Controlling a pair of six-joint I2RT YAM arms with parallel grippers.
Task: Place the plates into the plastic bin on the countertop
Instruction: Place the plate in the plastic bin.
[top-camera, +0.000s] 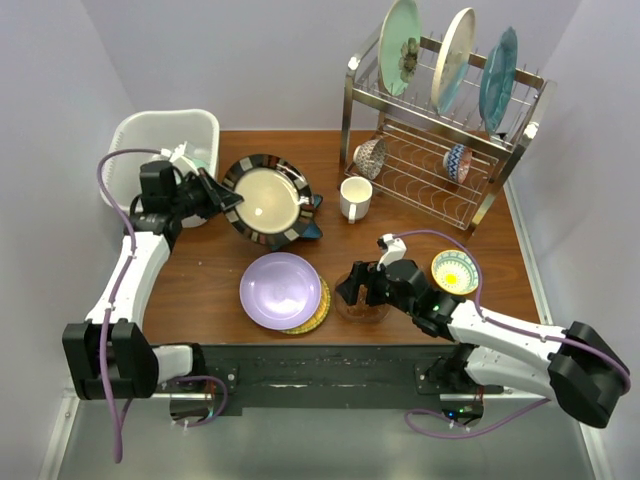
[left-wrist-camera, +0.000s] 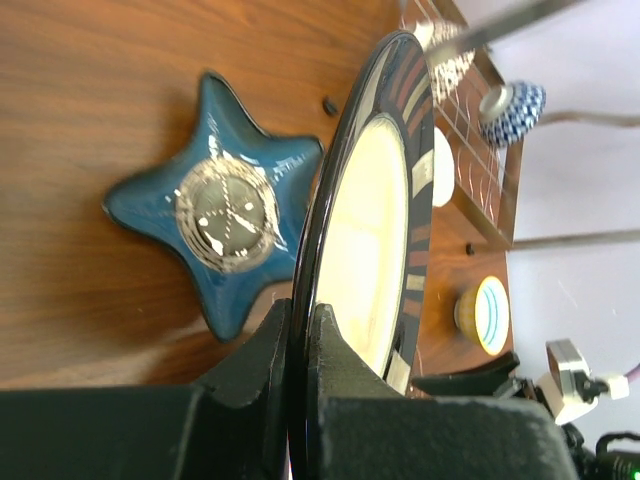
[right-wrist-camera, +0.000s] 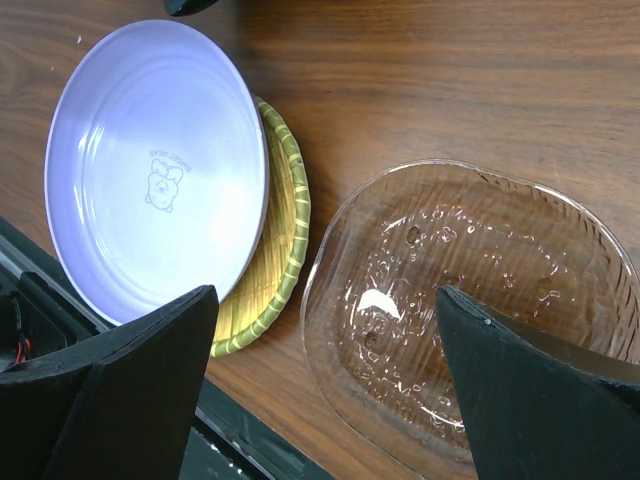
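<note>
From above, the left fingers (top-camera: 222, 197) are pinched shut on the near-left rim of the black-rimmed cream plate (top-camera: 268, 198). The plate is tilted and held clear of the counter (top-camera: 200, 285). The plastic bin (top-camera: 135, 135) stands at the back-left corner, just beside the left wrist and on the opposite side of the fingers from the plate. The plate reaches right from the grip while the bin lies left of it, so the coming move looks like a swing leftward. The left arm is far nearer the bin than the right. The right fingers (top-camera: 352, 290) hover at the front of the counter over a glass dish (top-camera: 365, 300), with the lavender plate (top-camera: 280, 290) just to their left.

From the left wrist, the plate (left-wrist-camera: 375, 250) shows nearly edge-on, its rim clamped between the two dark fingers (left-wrist-camera: 300, 320) and its face running straight away from them. The blue star dish (left-wrist-camera: 225, 215) lies flat on the wood beneath, apart from the plate. The bin is out of this view.

From the right wrist, the right fingers (right-wrist-camera: 322, 300) stand spread wide with nothing between them — they grip nothing. The glass dish (right-wrist-camera: 480, 300) sits below them. The lavender plate (right-wrist-camera: 160, 170) lies off to one side, resting on a yellow-green plate (right-wrist-camera: 285, 230).
</note>
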